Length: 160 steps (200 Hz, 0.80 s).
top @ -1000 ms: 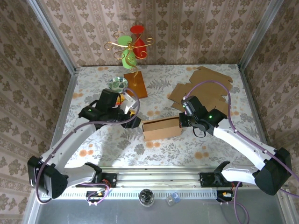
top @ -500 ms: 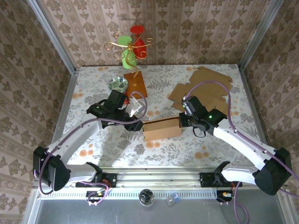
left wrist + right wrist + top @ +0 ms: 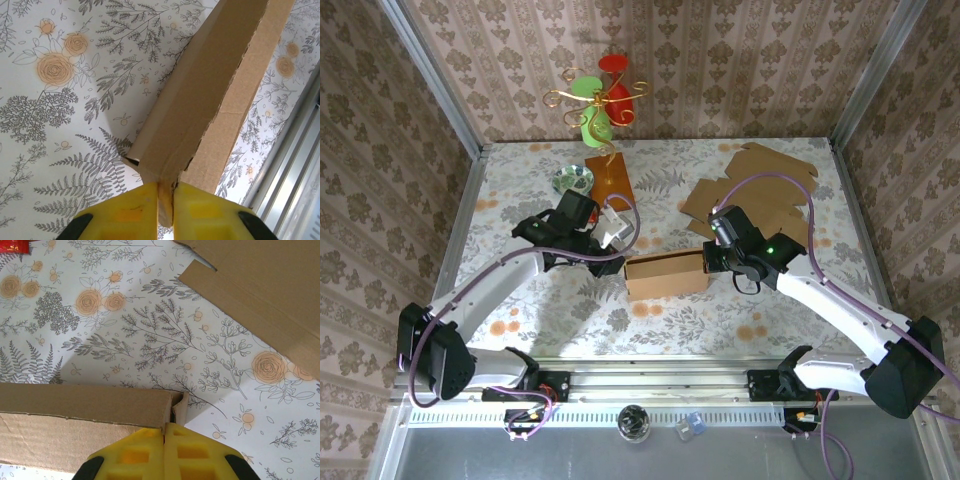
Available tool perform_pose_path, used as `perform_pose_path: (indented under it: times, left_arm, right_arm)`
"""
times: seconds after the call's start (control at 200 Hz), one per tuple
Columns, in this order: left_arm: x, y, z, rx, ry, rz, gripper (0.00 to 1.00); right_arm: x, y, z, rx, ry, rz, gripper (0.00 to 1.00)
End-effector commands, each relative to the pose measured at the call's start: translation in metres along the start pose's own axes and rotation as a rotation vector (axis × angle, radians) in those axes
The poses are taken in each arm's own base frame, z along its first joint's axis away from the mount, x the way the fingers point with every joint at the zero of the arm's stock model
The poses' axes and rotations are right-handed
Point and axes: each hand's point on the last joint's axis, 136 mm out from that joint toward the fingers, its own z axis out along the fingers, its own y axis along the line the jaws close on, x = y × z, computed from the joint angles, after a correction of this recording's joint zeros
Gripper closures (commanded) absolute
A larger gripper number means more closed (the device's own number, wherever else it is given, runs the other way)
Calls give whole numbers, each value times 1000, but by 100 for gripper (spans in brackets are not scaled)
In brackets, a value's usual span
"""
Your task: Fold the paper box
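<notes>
1. Two claws, one box [image 3: 665, 276]: it is held lengthwise above the flowered table [image 3: 520, 330], in the middle towards the near edge, with an arm at each end
2. At the left end we have the left claw [image 3: 617, 262], and its wrist view shows why it is there: the yellow pads [image 3: 130, 210] are nipped almost together on a thin edge of cardboard where the box's end comes to a corner
3. We read that as a pinch on the end flap, gripped edge-on so the flap can be steered and the long wall is not crushed
4. At the other end, the right claw [image 3: 164, 435] is all but closed, pads pressed nearly together right at the box's corner, where a small end flap stands up beside the long wall
5. A sliver of card is most likely caught between those pads; it looks to us like a pinch on the corner
6. That would make sense: one end held, so the box does not shift when the other end is worked
7. The long walls are up, so by our reckoning the ends are what is left to fold
8. Behind the right arm lies the flat cardboard [image 3: 750, 190], well apart from the box and out of the way
</notes>
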Motion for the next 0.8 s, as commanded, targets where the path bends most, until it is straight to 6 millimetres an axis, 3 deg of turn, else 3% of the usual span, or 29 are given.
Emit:
perform_pose_path:
  times: [0.0, 0.28, 0.49, 0.795]
  left_arm:
    - [-4, -6, -3, 18, 0, 9, 91]
    - [-8, -13, -4, 25, -1, -54, 99]
    - [-4, -20, 1, 34, 9, -254, 100]
    - [-5, -16, 2, -21, -74, -545, 100]
  right_arm:
    - [12, -4, 3, 32, 51, 2, 100]
    - [11, -4, 4, 33, 51, 23, 100]
    - [14, -2, 5, 39, 49, 45, 100]
    - [17, 0, 7, 46, 46, 47, 100]
